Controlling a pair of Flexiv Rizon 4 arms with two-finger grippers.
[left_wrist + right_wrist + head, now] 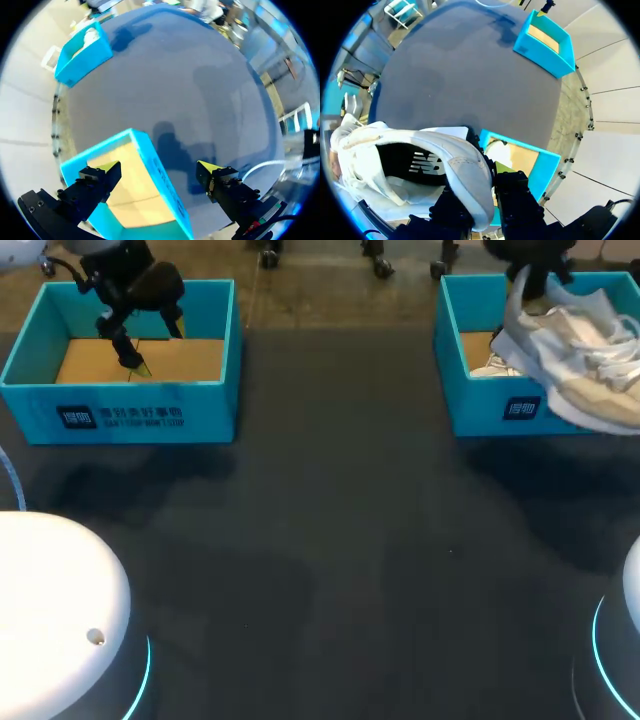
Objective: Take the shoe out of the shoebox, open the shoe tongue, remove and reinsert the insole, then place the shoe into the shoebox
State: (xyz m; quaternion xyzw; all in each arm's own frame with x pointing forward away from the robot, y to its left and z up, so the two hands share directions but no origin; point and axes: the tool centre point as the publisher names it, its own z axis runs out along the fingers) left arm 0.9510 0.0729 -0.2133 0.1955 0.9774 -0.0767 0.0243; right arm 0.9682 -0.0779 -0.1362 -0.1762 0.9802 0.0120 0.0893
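Above rt shoebox, right claw grips shoe at heel; left claw wide open.

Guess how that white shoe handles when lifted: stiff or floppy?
Probably light: the white shoe hangs from the right gripper, jaws pinching only its heel wall. It looks soft and creased up top, so likely floppy there; the thick sole should hold shape. Loose laces may snag.

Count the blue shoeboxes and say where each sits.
2. Left shoebox at the table's far-left corner, cardboard floor showing; right shoebox far right, white shoe above its rim.
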